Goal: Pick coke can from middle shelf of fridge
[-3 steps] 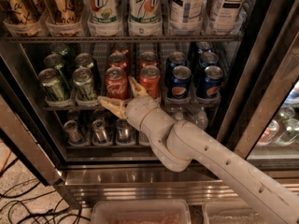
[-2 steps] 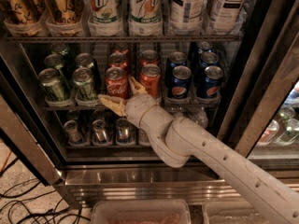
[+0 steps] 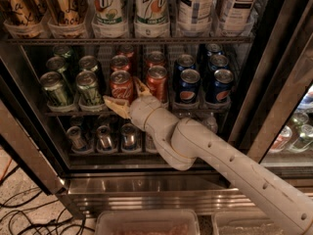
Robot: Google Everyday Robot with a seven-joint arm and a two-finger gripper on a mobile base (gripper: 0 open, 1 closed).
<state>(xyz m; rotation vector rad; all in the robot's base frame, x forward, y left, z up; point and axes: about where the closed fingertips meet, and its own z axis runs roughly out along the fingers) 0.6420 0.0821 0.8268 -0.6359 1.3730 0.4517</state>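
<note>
Several red coke cans stand in two lanes on the middle shelf (image 3: 63, 113) of the fridge (image 3: 146, 186). The front left coke can (image 3: 121, 82) and the front right one (image 3: 157, 81) are nearest. My gripper (image 3: 125, 95) is at the shelf's front rail, open, just below and in front of the front left coke can. One tan finger (image 3: 113, 105) points left under that can. The other finger (image 3: 142, 87) stands between the two front coke cans. My pale arm runs down to the lower right and hides part of the lower rack.
Green cans (image 3: 55, 88) stand left of the coke cans and blue Pepsi cans (image 3: 189, 84) stand right. Tall bottles (image 3: 151, 9) fill the rack above and mostly silver cans (image 3: 102, 137) the rack below. The dark door frame (image 3: 264, 92) is at the right. Cables (image 3: 29, 214) lie on the floor.
My gripper has edged slightly in toward the front left coke can. The cans have not moved.
</note>
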